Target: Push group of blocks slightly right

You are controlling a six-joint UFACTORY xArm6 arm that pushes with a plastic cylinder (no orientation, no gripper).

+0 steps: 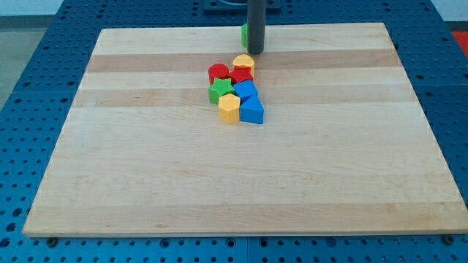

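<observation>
- Camera view, wooden board [146, 183]: it is lying flat on a blue perforated table [29, 44] and taking up most of the frame, its pale planks running from the view's left to the view's right.
- My tip [255, 52] is standing on the board near the view's top, just right of centre; the dark rod is rising straight up out of the frame. It has no fingers to be apart or together, only the one rod end.
- A green block [244, 33] is showing partly at the rod's left side, close to the board's top edge; the rod is hiding the rest, so its shape cannot be told.
- The group of blocks is sitting just below my tip, slightly to the view's left of it, packed tight together.
- A yellow block [243, 63] is topping the group, nearest my tip but apart from it.
- A red cylinder [218, 72] is sitting at the group's left, and a second red block [240, 75] is sitting just right of it, under the yellow one.
- A green star [221, 90] is lying below the red cylinder.
- A blue block [246, 90] is sitting right of the star, and a blue triangle [252, 111] is lying below it at the group's bottom right.
- A yellow pentagon-like block [229, 108] is sitting at the bottom left, touching the blue triangle.
- No container is holding any block; all are resting on the bare board.
</observation>
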